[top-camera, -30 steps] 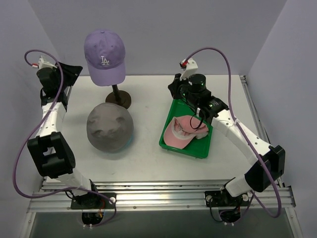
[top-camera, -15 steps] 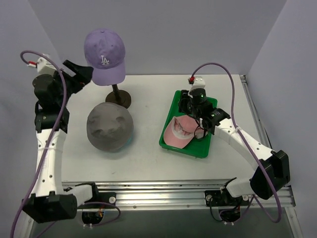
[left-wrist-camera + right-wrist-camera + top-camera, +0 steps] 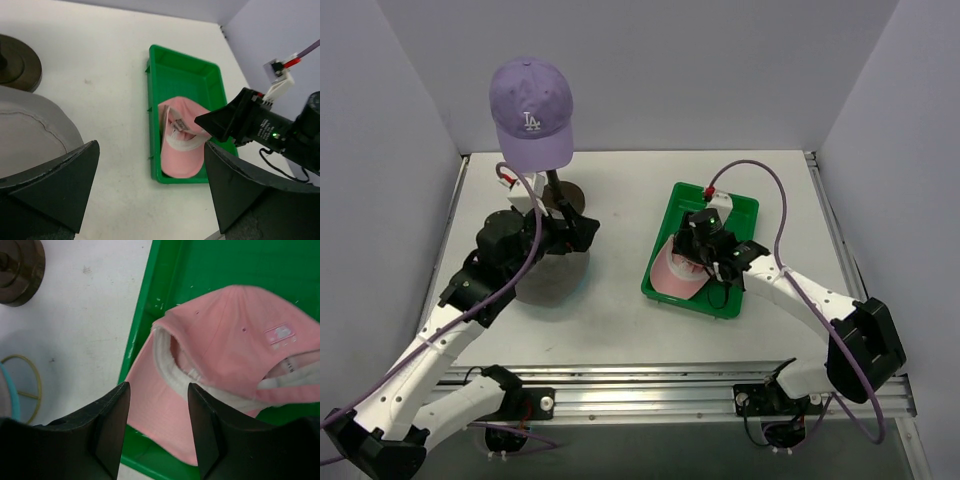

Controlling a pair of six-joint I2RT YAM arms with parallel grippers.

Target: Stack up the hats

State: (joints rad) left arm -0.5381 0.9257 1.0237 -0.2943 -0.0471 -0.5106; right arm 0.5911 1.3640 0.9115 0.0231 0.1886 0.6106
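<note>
- The right gripper (image 3: 159, 390) hangs just above the pink cap (image 3: 235, 340) with its jaws partly apart. The brim and white inner band show in the gap and nothing is gripped. Whether the fingers touch the fabric I cannot tell.
- The pink cap lies in the near half of a green tray (image 3: 745, 207), brim toward the tray's near-left corner.
- The left gripper (image 3: 150, 150) is spread wide and holds nothing. It is poised over the right edge of the grey hat (image 3: 30, 135), which lies on the table left of centre — largely hidden under that arm from overhead.
- Just beyond the grey hat is the round dark base of a stand (image 3: 567, 196). The lilac cap (image 3: 530, 110) with its white "LA" logo sits on top of it.
- The tray lies well apart from the grey hat, with a strip of table between them.
- A purple cable (image 3: 775, 195) loops over the tray's far end.
- The table (image 3: 620, 320) is white, with pale lilac walls (image 3: 720, 70) on three sides and metal rails (image 3: 650, 385) along the near edge.
</note>
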